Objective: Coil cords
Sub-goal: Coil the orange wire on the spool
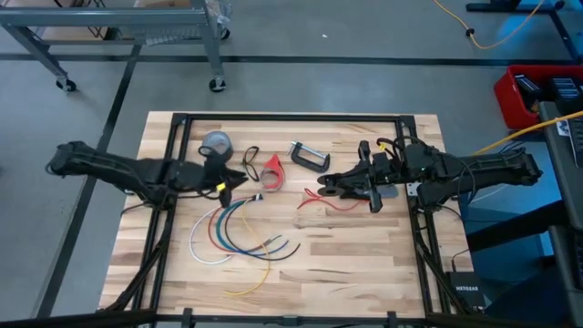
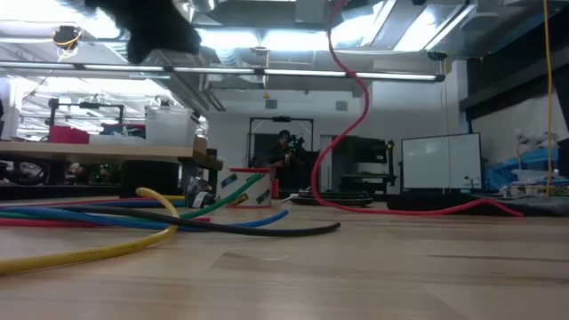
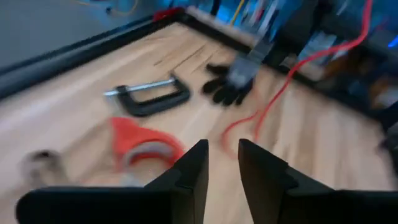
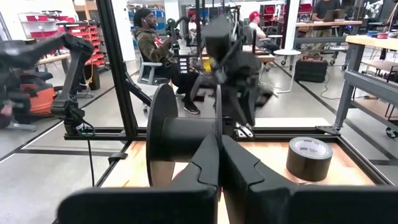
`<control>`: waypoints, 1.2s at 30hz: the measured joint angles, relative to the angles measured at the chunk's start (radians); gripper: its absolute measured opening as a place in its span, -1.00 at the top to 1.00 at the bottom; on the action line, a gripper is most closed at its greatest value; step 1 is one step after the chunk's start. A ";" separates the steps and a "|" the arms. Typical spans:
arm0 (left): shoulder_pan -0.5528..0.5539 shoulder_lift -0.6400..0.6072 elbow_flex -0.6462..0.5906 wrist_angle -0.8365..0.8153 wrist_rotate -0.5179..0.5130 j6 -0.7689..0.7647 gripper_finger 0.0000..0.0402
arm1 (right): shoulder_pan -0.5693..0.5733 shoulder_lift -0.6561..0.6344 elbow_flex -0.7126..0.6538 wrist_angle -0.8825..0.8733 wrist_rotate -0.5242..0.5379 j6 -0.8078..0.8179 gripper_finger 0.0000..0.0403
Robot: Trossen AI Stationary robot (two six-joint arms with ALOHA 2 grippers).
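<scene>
The small black spool (image 4: 180, 134) is in my right gripper (image 1: 325, 188), right of the table's middle and raised above the top. Its thin red wire (image 1: 332, 202) hangs down in the low view (image 2: 354, 107), and its lower run lies on the table (image 2: 436, 211). My left gripper (image 1: 242, 179) is open and empty, left of the middle, near the red cone-shaped piece (image 1: 272, 171). Its wrist view (image 3: 222, 165) looks across at the wire (image 3: 280, 93). My right gripper pinches the rim of one of the spool's round flanges (image 4: 217, 118) between its two fingers (image 4: 245, 168), coming level from the table's right side. The spool is clear of the table, its axis lying across the fingers. The red wire hangs slack below it.
A grey tape roll (image 1: 216, 143) stands at the far left and shows in the right wrist view (image 4: 310, 155). A black C-clamp (image 1: 310, 157) lies far of centre. The fanned bundle of coloured wires (image 1: 237, 232) spreads near the left front. People sit in the room beyond (image 4: 152, 37).
</scene>
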 joint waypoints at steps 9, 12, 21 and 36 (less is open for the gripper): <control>-0.045 0.251 -0.306 1.096 0.054 0.022 0.60 | 0.000 0.001 0.000 0.001 0.002 0.000 0.97; -0.045 0.398 -0.247 1.161 0.057 0.097 0.59 | 0.000 0.007 0.000 0.007 0.007 0.000 0.97; -0.020 0.692 -0.009 1.160 0.036 0.377 0.59 | 0.000 0.043 0.001 0.039 0.007 0.001 0.97; -0.014 0.826 0.091 1.162 0.036 0.480 0.59 | 0.000 0.043 0.001 0.121 0.006 0.001 0.97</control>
